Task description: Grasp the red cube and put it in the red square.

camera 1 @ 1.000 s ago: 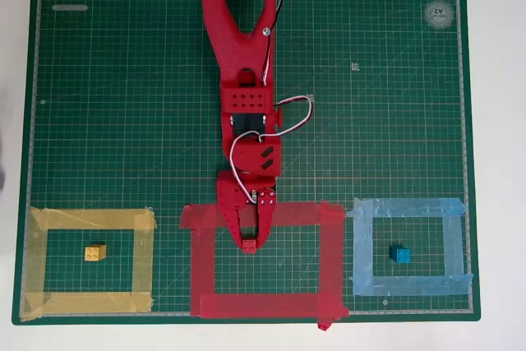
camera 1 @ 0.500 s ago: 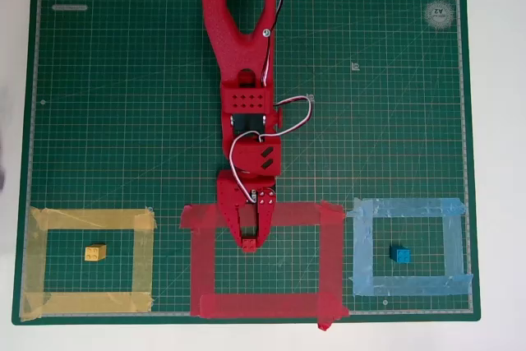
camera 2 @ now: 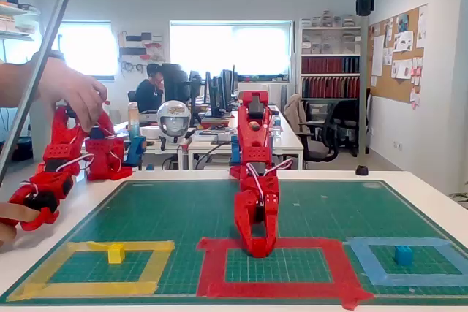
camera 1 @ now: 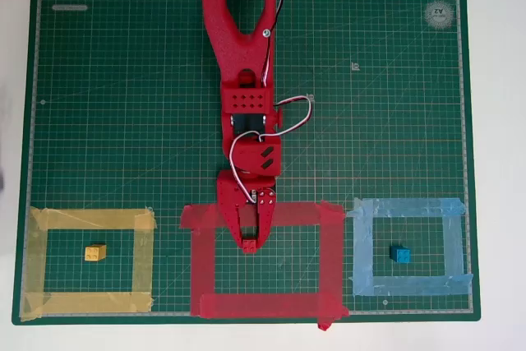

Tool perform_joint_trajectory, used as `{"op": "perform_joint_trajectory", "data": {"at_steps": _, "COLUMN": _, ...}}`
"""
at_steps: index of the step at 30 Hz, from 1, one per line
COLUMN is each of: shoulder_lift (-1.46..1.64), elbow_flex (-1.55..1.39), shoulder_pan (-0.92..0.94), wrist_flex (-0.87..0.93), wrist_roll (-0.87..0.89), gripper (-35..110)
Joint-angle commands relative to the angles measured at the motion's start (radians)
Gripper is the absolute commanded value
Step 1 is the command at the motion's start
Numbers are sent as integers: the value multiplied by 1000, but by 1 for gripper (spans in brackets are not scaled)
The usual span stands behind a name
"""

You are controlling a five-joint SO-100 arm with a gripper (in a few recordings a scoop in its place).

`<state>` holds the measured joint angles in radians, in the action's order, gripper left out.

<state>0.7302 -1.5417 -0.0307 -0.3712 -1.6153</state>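
On the green cutting mat (camera 1: 123, 80) in an office room, my gripper (camera 1: 249, 243) sits low inside the red square (camera 1: 332, 260), closed on the red cube (camera 1: 248, 246). I judge this the placing step; next I must open the fingers.

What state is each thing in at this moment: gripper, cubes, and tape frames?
gripper: lowered inside the red square, fingers close together around the red cube
red cube: between the fingers, inside the red square near its top strip
red square: flat on the mat
yellow cube: resting inside the yellow tape frame
blue cube: resting inside the light-blue tape frame
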Motion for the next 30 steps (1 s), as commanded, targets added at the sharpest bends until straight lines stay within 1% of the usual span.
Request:
{"op": "perform_joint_trajectory", "data": {"at_steps": 1, "shoulder_lift": 32, "elbow_flex": 0, "shoulder_pan": 6, "wrist_flex": -34, "wrist_roll": -8, "gripper": 13}}
{"op": "perform_joint_trajectory", "data": {"at_steps": 9, "shoulder_lift": 49, "elbow_flex": -2, "shoulder_pan": 6, "wrist_flex": -34, "wrist_roll": -8, "gripper": 13}}
{"op": "perform_joint_trajectory", "data": {"at_steps": 14, "shoulder_lift": 184, "elbow_flex": -112, "shoulder_pan": 6, "wrist_flex": -29, "wrist_roll": -8, "gripper": 14}}
{"op": "perform_joint_trajectory", "data": {"at_steps": 17, "shoulder_lift": 360, "elbow_flex": -259, "shoulder_pan": 5, "wrist_flex": 3, "wrist_roll": -8, "gripper": 15}}
{"op": "perform_joint_trajectory", "data": {"at_steps": 21, "shoulder_lift": 663, "elbow_flex": -483, "shoulder_pan": -12, "wrist_flex": 103, "wrist_roll": 21, "gripper": 15}}
{"op": "perform_joint_trajectory", "data": {"at_steps": 23, "shoulder_lift": 815, "elbow_flex": -623, "shoulder_pan": -20, "wrist_flex": 104, "wrist_roll": 46, "gripper": 15}}
{"op": "perform_joint_trajectory", "data": {"at_steps": 30, "shoulder_lift": 1304, "elbow_flex": -1187, "shoulder_pan": -23, "wrist_flex": 104, "wrist_roll": 49, "gripper": 14}}
